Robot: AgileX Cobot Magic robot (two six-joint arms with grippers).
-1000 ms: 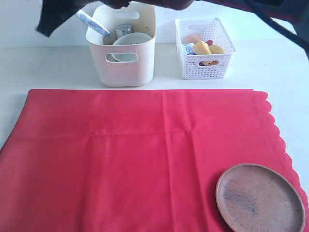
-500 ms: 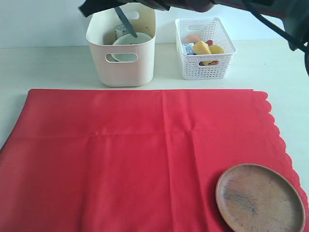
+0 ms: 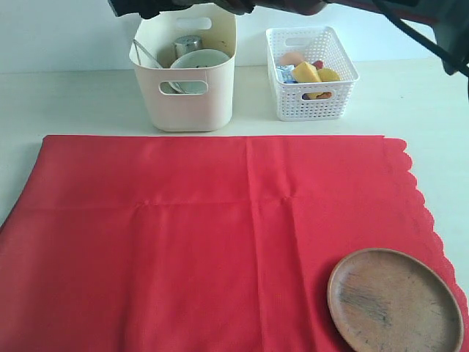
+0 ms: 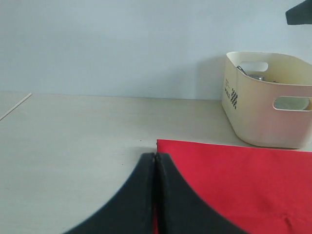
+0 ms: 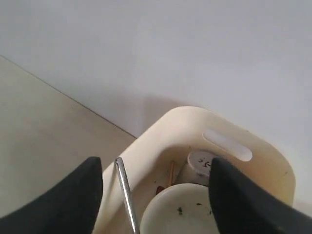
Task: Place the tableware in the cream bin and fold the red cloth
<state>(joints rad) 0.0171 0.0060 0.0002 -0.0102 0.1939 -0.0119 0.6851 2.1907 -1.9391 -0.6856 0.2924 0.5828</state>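
Note:
The cream bin [image 3: 192, 110] stands at the back of the table and holds a steel cup [image 3: 188, 45], a speckled bowl [image 3: 199, 59] and a silver knife [image 3: 150, 57] that leans on its left wall. Just above the bin hangs my right gripper [image 3: 172, 6], open [image 5: 155, 165], with nothing between its fingers; below it lie the knife [image 5: 126, 195], bowl [image 5: 185, 209] and cup [image 5: 197, 163]. The red cloth [image 3: 220, 235] lies flat, with the round wooden plate [image 3: 396, 301] on its near right corner. My left gripper [image 4: 155, 158] is shut beside a corner of the cloth [image 4: 243, 180].
A white lattice basket [image 3: 311, 73] with food and a small carton stands right of the bin. Bare pale table [image 3: 73, 95] lies left of the bin and around the cloth. A light wall rises behind.
The right gripper carried the knife over the bin and opened. The knife now rests inside, leaning on the left wall. Cloth and plate have not moved.

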